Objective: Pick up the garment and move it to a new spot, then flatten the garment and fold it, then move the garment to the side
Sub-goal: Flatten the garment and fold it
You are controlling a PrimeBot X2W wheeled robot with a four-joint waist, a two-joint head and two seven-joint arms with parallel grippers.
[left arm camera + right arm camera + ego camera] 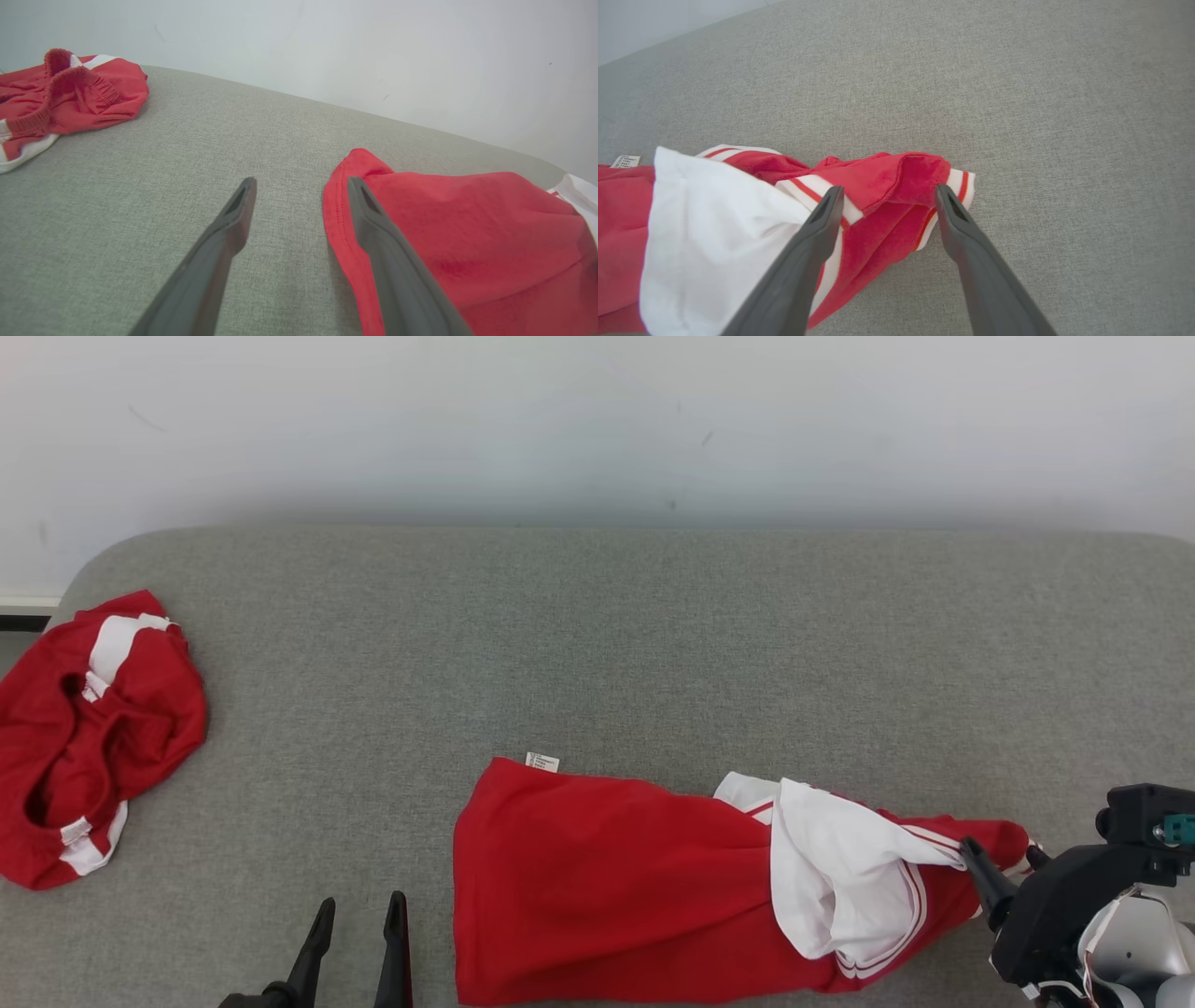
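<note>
While the garment [607, 887] lies at the cushion's [597, 644] near edge, we see left gripper [363, 902] and right gripper [1004, 851] released, holding nothing.

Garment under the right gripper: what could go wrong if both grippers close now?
The right gripper, open, straddles the bunched striped cuff; it may pinch several layers, so the garment won't spread flat.
The left gripper, open, sits at the hem; it might catch only the edge and slip.
</note>
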